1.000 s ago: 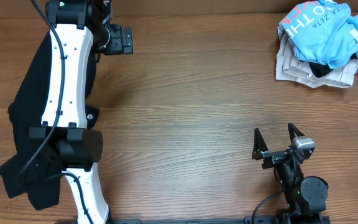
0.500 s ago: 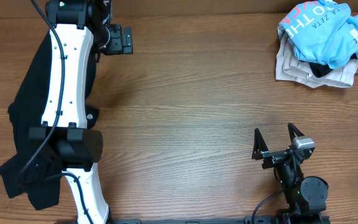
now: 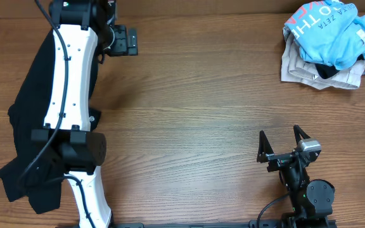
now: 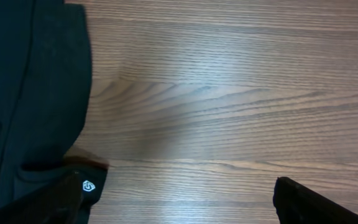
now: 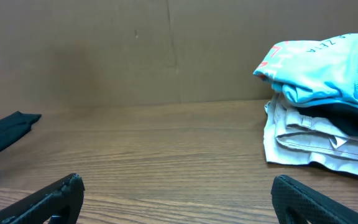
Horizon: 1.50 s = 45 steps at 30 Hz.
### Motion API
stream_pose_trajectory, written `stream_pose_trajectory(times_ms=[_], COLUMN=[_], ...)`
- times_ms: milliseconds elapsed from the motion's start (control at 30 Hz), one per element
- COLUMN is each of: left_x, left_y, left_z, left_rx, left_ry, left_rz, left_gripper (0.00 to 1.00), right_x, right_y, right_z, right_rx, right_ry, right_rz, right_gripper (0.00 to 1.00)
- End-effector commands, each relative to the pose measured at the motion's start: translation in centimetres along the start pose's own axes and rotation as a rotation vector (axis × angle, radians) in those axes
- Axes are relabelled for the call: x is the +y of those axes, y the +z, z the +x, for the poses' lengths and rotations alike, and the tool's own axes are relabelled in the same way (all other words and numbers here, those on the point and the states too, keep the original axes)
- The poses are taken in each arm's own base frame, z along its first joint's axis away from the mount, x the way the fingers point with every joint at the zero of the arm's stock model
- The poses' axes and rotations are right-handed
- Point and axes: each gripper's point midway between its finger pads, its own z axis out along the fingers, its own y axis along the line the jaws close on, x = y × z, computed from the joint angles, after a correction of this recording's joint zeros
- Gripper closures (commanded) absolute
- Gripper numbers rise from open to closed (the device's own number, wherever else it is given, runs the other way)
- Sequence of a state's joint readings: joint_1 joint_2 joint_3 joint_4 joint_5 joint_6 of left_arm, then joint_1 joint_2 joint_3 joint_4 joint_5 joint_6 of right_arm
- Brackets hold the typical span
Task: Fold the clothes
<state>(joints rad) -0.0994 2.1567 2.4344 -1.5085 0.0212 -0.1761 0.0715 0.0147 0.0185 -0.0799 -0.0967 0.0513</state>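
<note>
The table [image 3: 201, 95] is seen in warm brown wood, marked by a darker streaked grain. The long garment [image 3: 27, 120] is plain black, broken only by a small white logo [image 4: 88, 185]. The T-shirt [image 3: 334, 35] is light blue, and white and pink-red lettering [image 3: 312, 19] is printed on it. A pale beige garment [image 3: 309, 73] is seen under it, with a near-black piece of cloth [image 3: 325, 71] shown between the two. The left arm [image 3: 68, 69] is cased in white, with black joints and black cables. The right gripper [image 3: 279, 131] is black, with a silver-grey part behind its fingers. The left gripper [image 4: 179, 180] is likewise black. The wall [image 5: 104, 50] is shown in flat cardboard brown.
</note>
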Motion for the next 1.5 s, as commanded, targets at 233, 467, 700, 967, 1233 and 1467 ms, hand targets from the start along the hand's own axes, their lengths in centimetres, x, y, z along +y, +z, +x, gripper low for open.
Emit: stream_pose_trajectory(times_ms=[233,467,700,967,1233,1467], left_x=[-0.7,1.9,4.6,6.5,7.7,8.2], left_y=[-11.3,-15.7,-15.7,-10.1,-4.7,-1.8], left_z=[2.3,6.5,12.3,17.6,20.3,21.6], left_rx=[-0.301,-0.546,-0.792,-1.024,-1.118,-1.135], left_ry=[0.052,0.010,-0.037,-0.085,-0.194,-0.190], left_rz=[0.021,0.036,0.041,0.074,0.136,0.122], left_gripper=[0.00,0.00,0.00,0.00,0.00,0.00], right_x=[-0.4,-0.4,-0.4,-0.4,-0.4,-0.4], right_y=[0.0,0.0,0.0,0.0,0.0,0.0], right_z=[0.1,0.1,0.1,0.1,0.1,0.1], right_rx=[-0.007,-0.007,-0.007,-0.007,-0.007,-0.007], right_ry=[-0.003,-0.003,-0.003,-0.003,-0.003,-0.003], right_rz=[0.021,0.021,0.021,0.021,0.021,0.021], right_gripper=[0.00,0.00,0.00,0.00,0.00,0.00])
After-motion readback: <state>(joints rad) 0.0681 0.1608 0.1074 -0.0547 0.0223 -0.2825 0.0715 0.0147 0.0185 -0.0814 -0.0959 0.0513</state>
